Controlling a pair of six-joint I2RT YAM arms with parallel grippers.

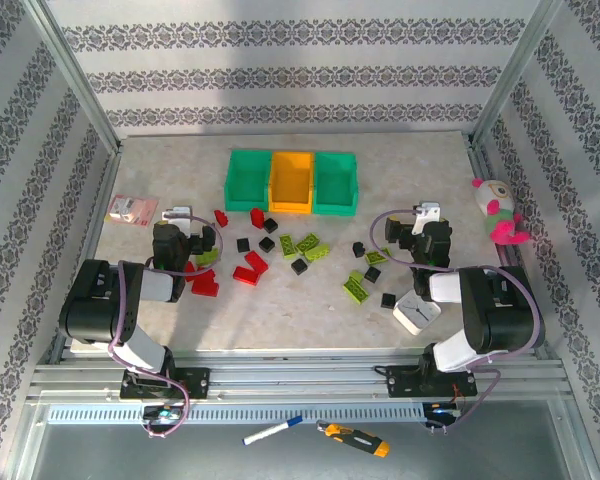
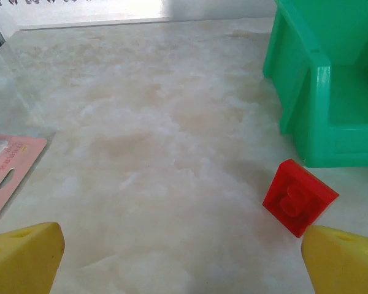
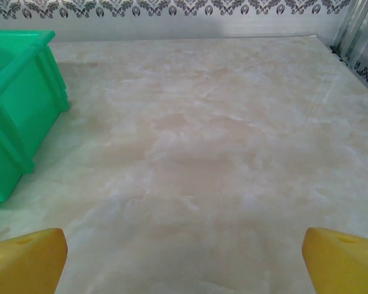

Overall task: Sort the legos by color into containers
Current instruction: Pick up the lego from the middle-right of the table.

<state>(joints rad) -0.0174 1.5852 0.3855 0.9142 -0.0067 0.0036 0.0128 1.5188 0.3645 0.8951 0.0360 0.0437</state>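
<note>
The containers [image 1: 291,181] are seen at the far middle of the table [image 1: 430,180]: a row of three joined bins, an orange one [image 1: 291,178] between two green ones. The legos [image 1: 250,268] are scattered on the table nearer the arms, apart from the bins. Red bricks [image 1: 205,284] are found mostly by the left arm, lime green ones [image 1: 305,245] in the middle and to the right, and black ones [image 1: 268,243] are mixed among them.

The left gripper [image 2: 184,260] is held wide apart with nothing between its yellow fingertips [image 2: 24,257]. One red brick [image 2: 299,197] is seen just ahead of its right fingertip, near the corner of the left green bin [image 2: 319,86]. A pink card [image 2: 9,168] lies off to the left.

The right gripper [image 3: 184,260] is likewise spread wide and is holding nothing. Bare table is seen in front of it, with the right green bin [image 3: 18,110] to its left. A white timer [image 1: 417,312] lies beside the right arm.
</note>
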